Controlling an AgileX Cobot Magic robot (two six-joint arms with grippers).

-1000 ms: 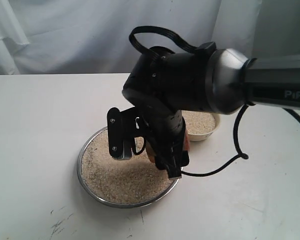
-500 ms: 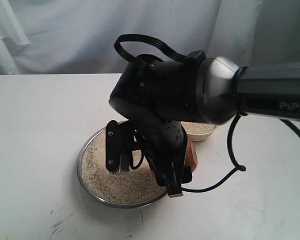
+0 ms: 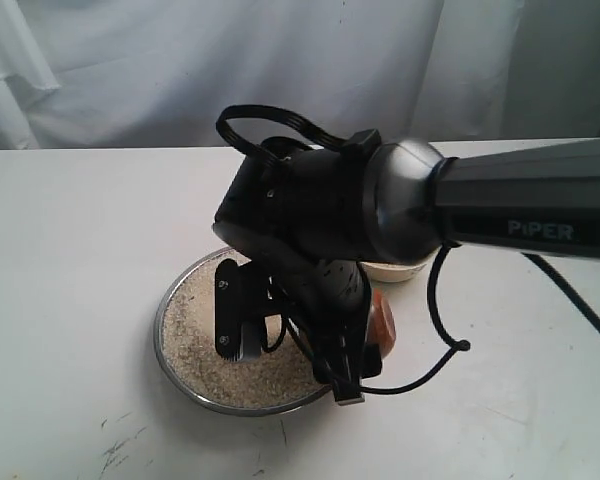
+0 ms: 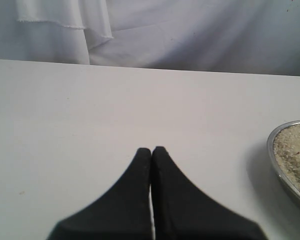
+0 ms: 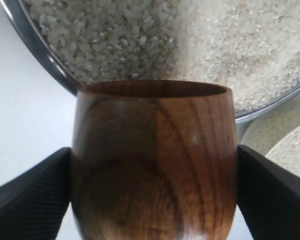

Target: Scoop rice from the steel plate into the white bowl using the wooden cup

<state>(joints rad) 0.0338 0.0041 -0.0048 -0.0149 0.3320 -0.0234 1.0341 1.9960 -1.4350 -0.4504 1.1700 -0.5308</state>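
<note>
Reddish-brown wooden cup (image 5: 154, 160), pinched between the right gripper's (image 5: 153, 192) fingers, hovers at the shiny steel plate's (image 3: 158, 326) rim nearest the worktop's right edge, likely about to dip into pale rice (image 5: 230, 45).

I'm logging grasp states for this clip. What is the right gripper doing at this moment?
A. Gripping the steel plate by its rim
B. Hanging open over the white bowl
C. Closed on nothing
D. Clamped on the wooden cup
D: in the right wrist view the right gripper has its black fingers pressed against both sides of the wooden cup, with the rice beyond it.
</note>
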